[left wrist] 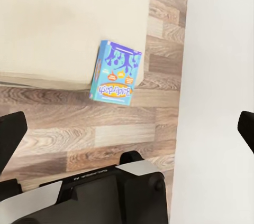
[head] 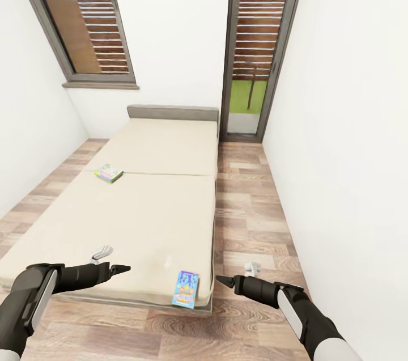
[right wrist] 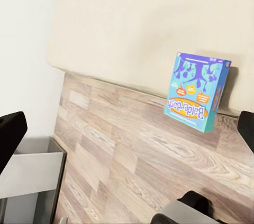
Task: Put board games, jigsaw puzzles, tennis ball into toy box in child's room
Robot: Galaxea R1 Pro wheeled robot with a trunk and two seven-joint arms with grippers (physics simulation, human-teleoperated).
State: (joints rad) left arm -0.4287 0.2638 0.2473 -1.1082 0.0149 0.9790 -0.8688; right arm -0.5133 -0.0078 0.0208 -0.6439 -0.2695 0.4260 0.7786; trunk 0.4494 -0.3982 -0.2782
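- Board games come first: a blue one [head: 186, 289] lies at the bed's near corner, at about 6 o'clock in the head view, hanging partly over the mattress edge. The wrist views show it [left wrist: 117, 73] [right wrist: 198, 91] jutting past the edge above the floor planks.
- A second, green-and-yellow board game [head: 109, 173] lies flat at about 10 o'clock, near the mattress's left edge and well apart from the blue one.
- Both rest on the bed [head: 153, 202], a beige mattress with a grey headboard at 12 o'clock, so neither is collected yet.
- The left gripper [head: 120, 268] hovers over the mattress's near end at about 8 o'clock, empty; its dark fingertips [left wrist: 11, 129] stand wide apart at the sides of its wrist view.
- The right gripper [head: 224, 280] hangs over the wood floor [head: 249, 225] just beside the bed corner, at about 5 o'clock, also spread and holding nothing, with one fingertip [right wrist: 10, 129] at each side of its wrist view.
- Both grippers flank the blue game without touching it; I judge it the likeliest first pick.
- Going by these pictures, the bed's share of the task is wholly undone: two games remain to be lifted and carried to the toy box.
- Beyond the bed stand white walls and two tall grey-framed windows [head: 258, 38] with slatted shutters outside.
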